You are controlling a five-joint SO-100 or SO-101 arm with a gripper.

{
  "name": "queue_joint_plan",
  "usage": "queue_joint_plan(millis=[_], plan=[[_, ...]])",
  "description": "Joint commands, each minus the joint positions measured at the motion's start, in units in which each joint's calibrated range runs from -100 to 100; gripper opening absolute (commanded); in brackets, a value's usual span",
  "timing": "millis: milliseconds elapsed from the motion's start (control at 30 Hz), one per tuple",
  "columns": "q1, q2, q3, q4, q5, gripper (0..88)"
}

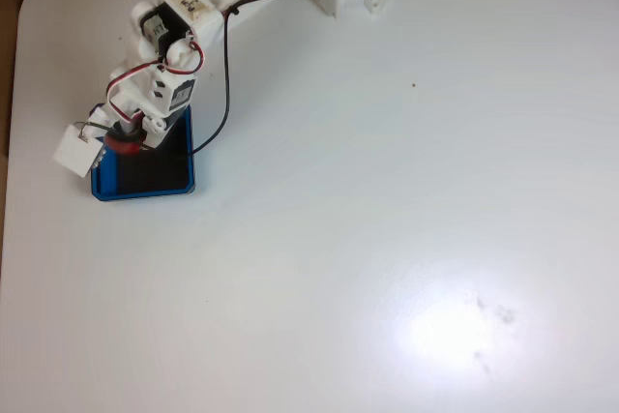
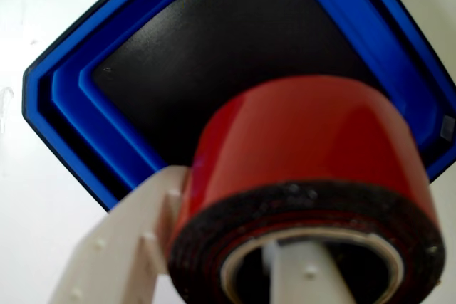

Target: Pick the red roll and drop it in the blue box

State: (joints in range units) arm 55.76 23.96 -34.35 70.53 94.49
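While the red roll (image 2: 306, 176) hangs in the gripper (image 1: 129, 135) directly over the black floor of the blue box (image 2: 114, 147), the drop turns only on that vertical line-up, which the fixed view confirms. One finger (image 2: 299, 275) passes through the roll's pale core and the other presses its red side, so the gripper is clamped on the roll.

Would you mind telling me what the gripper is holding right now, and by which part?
The gripper holds the red roll by its wall: one finger outside, one through the hollow core, above the blue box.
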Motion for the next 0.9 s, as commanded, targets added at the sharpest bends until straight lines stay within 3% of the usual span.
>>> queue_joint_plan(millis=[0,867], plan=[[0.3,0.7,-3.8,-1.3,0.3,0.5],[2.0,5.1,-3.5,-6.0,0.0,0.5]])
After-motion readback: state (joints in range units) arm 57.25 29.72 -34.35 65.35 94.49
